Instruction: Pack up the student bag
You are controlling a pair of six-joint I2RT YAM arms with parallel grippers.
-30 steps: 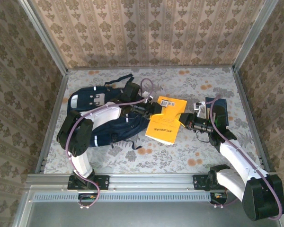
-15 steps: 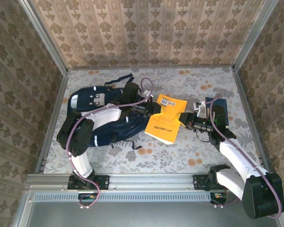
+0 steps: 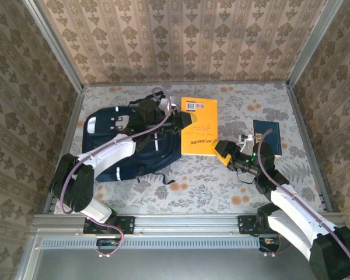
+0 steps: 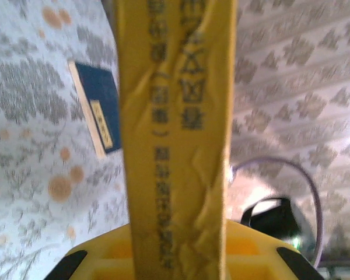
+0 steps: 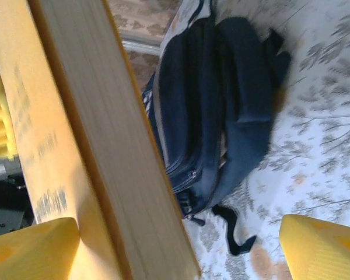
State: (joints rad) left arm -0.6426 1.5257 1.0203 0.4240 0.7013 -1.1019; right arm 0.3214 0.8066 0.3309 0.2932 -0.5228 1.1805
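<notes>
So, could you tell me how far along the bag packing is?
Nothing looks packed yet. In hand: the left fingers grip the yellow paperback book beside the navy fabric backpack; the right fingers stand open at its corner. Left: getting it and the dark blue booklet inside.

Left tool (image 3: pixel 184 121) clamped, right tool (image 3: pixel 222 151) agape.

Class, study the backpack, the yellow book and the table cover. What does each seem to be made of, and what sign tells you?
Backpack: woven fabric, likely nylon or polyester; matt navy, soft folds, seams and a zip.
Yellow book: paper pages, thin card cover; creased spine, pale page edge.
Table cover: printed floral sheet, cloth or vinyl; the look leaves it open.
</notes>
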